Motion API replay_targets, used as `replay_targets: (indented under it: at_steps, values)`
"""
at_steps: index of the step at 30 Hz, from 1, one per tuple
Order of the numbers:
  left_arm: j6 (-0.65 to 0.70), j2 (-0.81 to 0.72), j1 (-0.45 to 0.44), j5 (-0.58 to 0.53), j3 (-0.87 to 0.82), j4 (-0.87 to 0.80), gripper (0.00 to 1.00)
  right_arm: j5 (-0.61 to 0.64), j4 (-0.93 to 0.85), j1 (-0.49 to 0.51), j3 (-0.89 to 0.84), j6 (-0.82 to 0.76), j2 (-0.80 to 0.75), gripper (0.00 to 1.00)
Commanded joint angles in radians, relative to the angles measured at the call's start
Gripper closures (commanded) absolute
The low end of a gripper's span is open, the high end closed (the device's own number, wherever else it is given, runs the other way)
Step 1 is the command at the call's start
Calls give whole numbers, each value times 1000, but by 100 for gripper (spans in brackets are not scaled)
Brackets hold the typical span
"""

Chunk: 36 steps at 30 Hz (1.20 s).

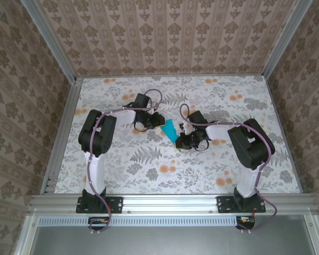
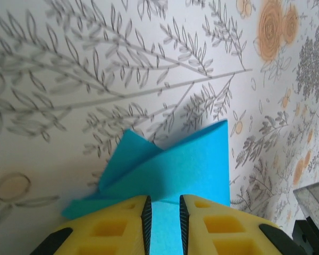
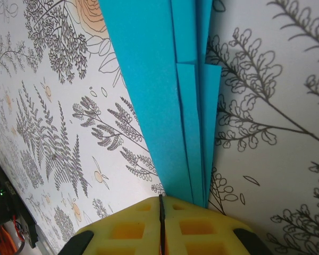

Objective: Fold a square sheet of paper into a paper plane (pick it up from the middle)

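Right end effector (image 3: 161,201) closed, left end effector (image 2: 165,206) spread, at layered turquoise paper plane (image 3: 149,79).

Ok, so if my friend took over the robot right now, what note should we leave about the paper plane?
Left gripper: jaws slightly apart, turquoise paper showing in the gap.
Right gripper: jaws shut at the paper's narrow end; unclear whether it pinches it.
Paper: on the floral table, between both grippers.
Done: several folds; layered flaps show.
Left: probably the last folds, as it is not yet a clean dart.
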Motion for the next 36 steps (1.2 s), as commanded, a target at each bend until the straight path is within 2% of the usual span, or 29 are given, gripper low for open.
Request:
replay_targets:
  at_steps: [1, 12, 20, 30, 36]
  values:
    - [60, 33, 41, -30, 32, -48, 76, 119, -184, -5, -69, -17, 48, 90]
    - [90, 31, 92, -44, 44, -69, 75, 115, -176, -4, -71, -14, 48, 90]
    - [77, -110, 94, -57, 13, -37, 75, 105, -163, -5, -71, -5, 48, 90]
    - [10, -268, -25, -147, -162, 77, 76, 98, -159, -4, -69, -3, 52, 90]
    - [-30, -233, -101, -87, -202, 163, 77, 95, -156, -5, -67, 0, 56, 90]
